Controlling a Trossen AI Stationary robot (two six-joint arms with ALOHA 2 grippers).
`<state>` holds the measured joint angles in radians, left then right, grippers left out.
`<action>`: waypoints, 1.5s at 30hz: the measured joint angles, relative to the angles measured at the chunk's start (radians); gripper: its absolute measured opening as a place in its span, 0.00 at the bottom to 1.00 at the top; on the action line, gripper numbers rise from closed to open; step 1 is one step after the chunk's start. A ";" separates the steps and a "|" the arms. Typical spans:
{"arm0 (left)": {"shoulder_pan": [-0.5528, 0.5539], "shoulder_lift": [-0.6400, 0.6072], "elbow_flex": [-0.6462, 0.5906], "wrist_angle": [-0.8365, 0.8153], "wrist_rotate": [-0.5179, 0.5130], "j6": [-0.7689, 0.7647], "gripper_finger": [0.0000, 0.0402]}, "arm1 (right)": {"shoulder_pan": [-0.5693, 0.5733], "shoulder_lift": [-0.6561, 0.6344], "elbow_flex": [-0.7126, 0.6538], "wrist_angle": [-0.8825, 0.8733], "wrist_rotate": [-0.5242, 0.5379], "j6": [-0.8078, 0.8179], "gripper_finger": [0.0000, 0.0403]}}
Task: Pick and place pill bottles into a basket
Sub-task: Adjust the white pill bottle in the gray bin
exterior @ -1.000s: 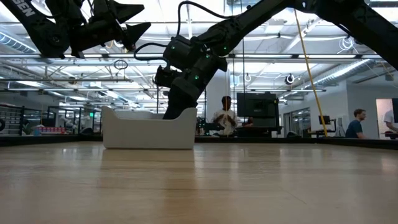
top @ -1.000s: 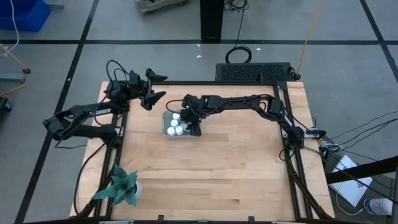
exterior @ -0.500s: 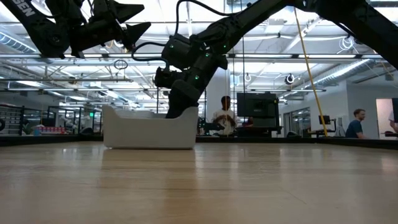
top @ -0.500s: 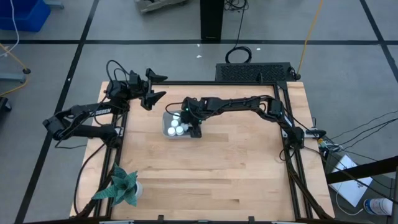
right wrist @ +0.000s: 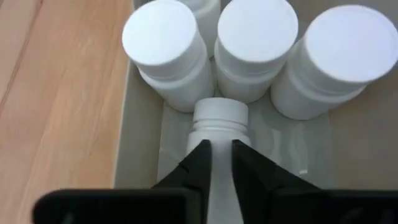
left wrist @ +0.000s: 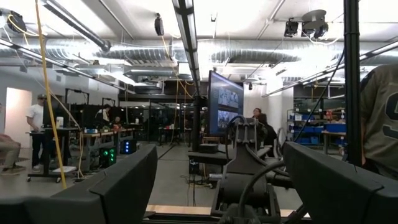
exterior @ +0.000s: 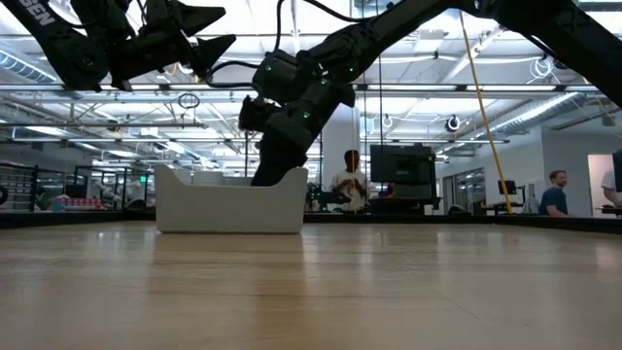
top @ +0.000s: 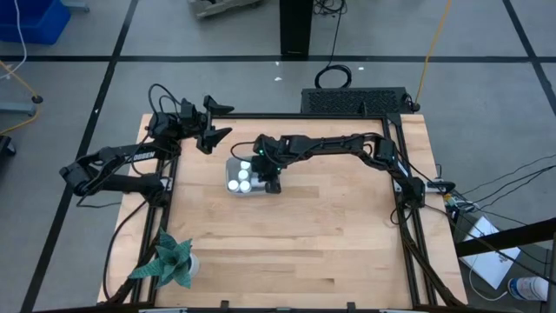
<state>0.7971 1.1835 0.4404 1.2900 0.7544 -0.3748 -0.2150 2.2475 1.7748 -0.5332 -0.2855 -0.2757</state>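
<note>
The right gripper (right wrist: 214,163) reaches down into the basket (top: 233,164), its 2 dark fingers (right wrist: 194,163) nearly closed above a pill bottle (right wrist: 217,127), which lies on its side beneath them with its white cap pointing away from the wrist. Just beyond that cap, 4 more pill bottles (right wrist: 258,40) stand upright in a tight cluster against the basket's far wall, the lying bottle's cap touching or nearly touching the middle one. In the high view the basket sits directly under this gripper (top: 271,178), with white caps (top: 242,176) showing on the side away from the arm. From table height the basket (exterior: 228,202) rests flat on the wooden table (exterior: 311,292), the right gripper dipping behind its rim.

The left gripper (top: 213,124) hovers well apart from the basket, up and off to its side, its fingers (left wrist: 112,186) spread wide and holding nothing
</note>
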 joint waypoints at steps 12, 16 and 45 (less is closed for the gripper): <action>0.000 0.000 0.000 0.000 0.000 0.000 0.88 | 0.002 0.000 0.000 -0.015 -0.055 -0.056 0.24; 0.000 0.000 0.000 0.000 -0.001 0.000 0.87 | 0.004 0.000 0.000 -0.013 0.005 -0.041 0.40; 0.000 0.000 0.000 0.000 -0.001 0.000 0.88 | 0.010 0.003 -0.001 -0.019 0.081 -0.035 0.39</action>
<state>0.7971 1.1837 0.4404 1.2900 0.7536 -0.3744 -0.2050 2.2505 1.7737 -0.5522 -0.2041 -0.3110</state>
